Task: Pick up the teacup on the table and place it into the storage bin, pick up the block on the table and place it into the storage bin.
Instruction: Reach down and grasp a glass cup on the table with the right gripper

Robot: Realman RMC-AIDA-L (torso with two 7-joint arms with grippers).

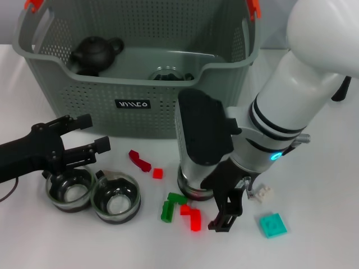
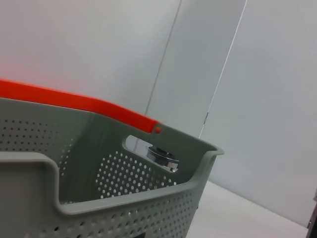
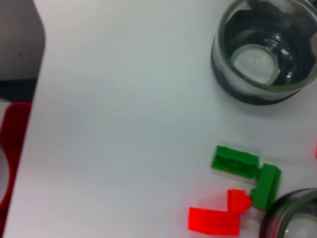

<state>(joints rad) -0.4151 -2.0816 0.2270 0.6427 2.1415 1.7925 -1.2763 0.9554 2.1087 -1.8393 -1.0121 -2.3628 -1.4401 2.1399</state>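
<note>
Left gripper [image 1: 84, 137]: centre left of head view, fingers spread open, holding nothing, just above two teacups [image 1: 70, 189].
Right gripper [image 1: 227, 210]: lower centre, fingers apart, empty, just right of red and green blocks [image 1: 190, 216].
Third cup [image 1: 188, 188]: touching block cluster, beside right wrist.
Bin [image 1: 140, 84]: upper frame, teapot [image 1: 95, 53] inside.
Risk: cups touching, so one finger likely nudging the neighbour; blocks tightly clustered, likely scattered or grabbed together; right arm close enough to clip third cup.

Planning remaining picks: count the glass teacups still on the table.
3. Left teacup and middle teacup sit together by the left gripper; third teacup partly hidden behind the right arm. Others may be hidden.
</note>
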